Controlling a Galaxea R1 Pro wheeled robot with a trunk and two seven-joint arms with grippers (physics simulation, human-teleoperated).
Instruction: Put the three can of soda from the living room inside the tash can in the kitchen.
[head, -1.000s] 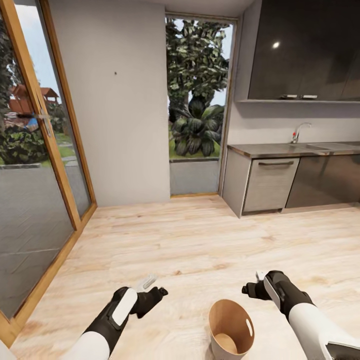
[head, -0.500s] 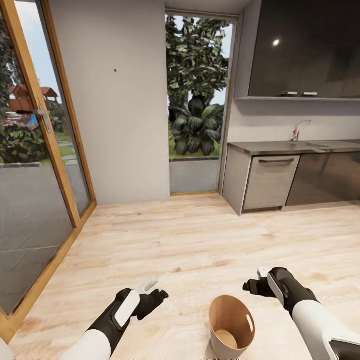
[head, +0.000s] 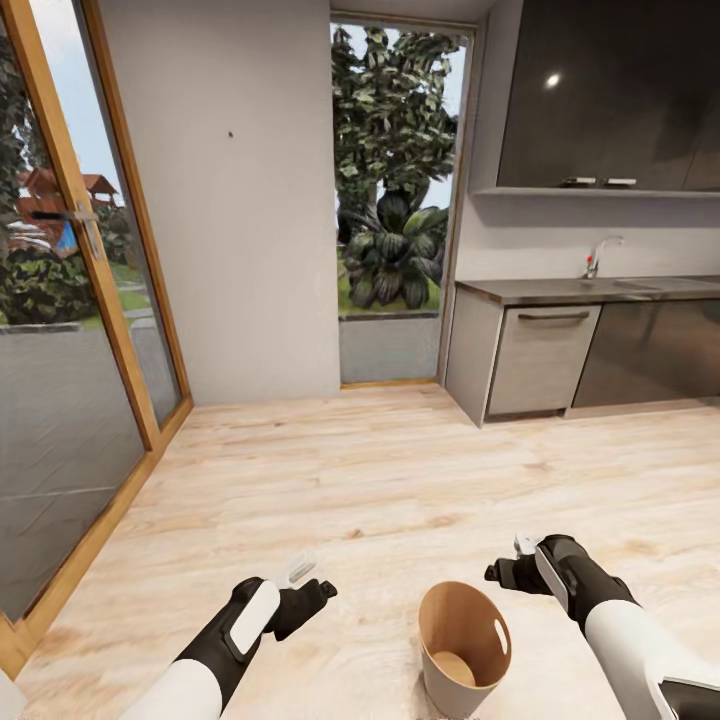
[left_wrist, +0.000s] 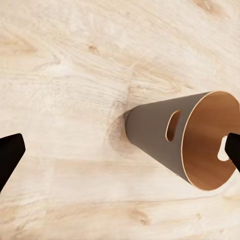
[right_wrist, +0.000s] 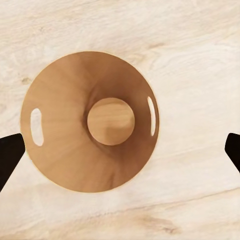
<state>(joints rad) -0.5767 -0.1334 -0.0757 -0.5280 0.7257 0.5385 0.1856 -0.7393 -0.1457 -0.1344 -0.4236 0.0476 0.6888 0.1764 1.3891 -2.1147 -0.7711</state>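
Standing upright on the wooden floor between both arms, the tash can lies directly beneath the right gripper, whose jaws, like the left gripper, are released and empty.

You are seeing the bin's base cut off by the head view's bottom edge, and the counter running off its right edge.
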